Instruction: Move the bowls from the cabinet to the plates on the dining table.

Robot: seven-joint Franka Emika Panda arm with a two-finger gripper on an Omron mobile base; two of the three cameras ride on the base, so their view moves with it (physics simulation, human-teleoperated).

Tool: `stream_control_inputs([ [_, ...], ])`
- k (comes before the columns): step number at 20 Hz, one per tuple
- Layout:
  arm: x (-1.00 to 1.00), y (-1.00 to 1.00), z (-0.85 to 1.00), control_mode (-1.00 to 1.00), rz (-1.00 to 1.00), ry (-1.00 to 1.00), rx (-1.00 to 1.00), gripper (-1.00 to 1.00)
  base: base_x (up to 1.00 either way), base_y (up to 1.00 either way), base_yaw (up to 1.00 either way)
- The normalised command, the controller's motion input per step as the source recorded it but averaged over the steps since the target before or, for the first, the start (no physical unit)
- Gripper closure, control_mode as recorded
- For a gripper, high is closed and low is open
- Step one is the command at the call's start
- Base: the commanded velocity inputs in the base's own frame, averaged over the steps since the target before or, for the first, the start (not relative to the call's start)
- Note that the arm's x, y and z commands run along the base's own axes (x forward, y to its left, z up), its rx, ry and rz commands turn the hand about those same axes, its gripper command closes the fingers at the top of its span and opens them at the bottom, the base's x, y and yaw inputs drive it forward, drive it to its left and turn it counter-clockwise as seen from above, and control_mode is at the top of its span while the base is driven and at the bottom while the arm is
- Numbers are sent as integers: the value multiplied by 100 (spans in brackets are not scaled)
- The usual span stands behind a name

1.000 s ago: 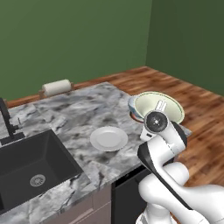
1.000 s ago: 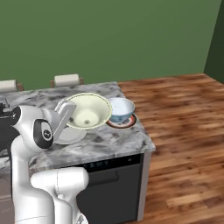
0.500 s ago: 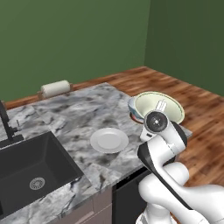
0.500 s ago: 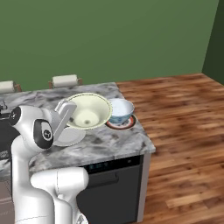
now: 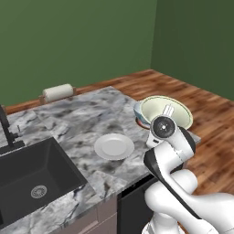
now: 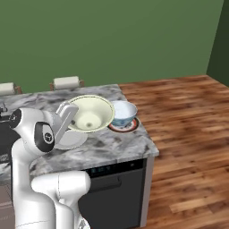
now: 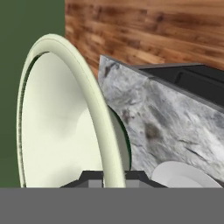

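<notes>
While the blue-white bowl (image 6: pixel 122 112) already sits on the reddish-brown plate (image 6: pixel 129 127), the cream-green bowl (image 6: pixel 91 113) hangs tilted beside it, rim pinched in the closed hand (image 7: pixel 114 177). White plate (image 5: pixel 114 146), nearby on the marble surface (image 5: pixel 68 123), awaits it.

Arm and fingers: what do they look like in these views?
Glossy white rounded arm links with dark seams at the joints and a round grey-and-black cap on one joint. The gripper has two small dark grey fingers. No cables visible, but a small light logo on the joint cap.
</notes>
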Motion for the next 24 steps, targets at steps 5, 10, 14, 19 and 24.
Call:
stream_control_inputs([
  [5,0,0,0,100,0,0,0,100,0,0,0],
  [10,2,0,-11,-100,0,0,0,100,1,0,0],
  [14,18,3,-21,-100,0,0,0,100,0,0,0],
  [19,25,3,-28,-100,0,0,-2,100,0,0,0],
  [24,26,6,-27,-100,0,0,-5,100,0,0,0],
])
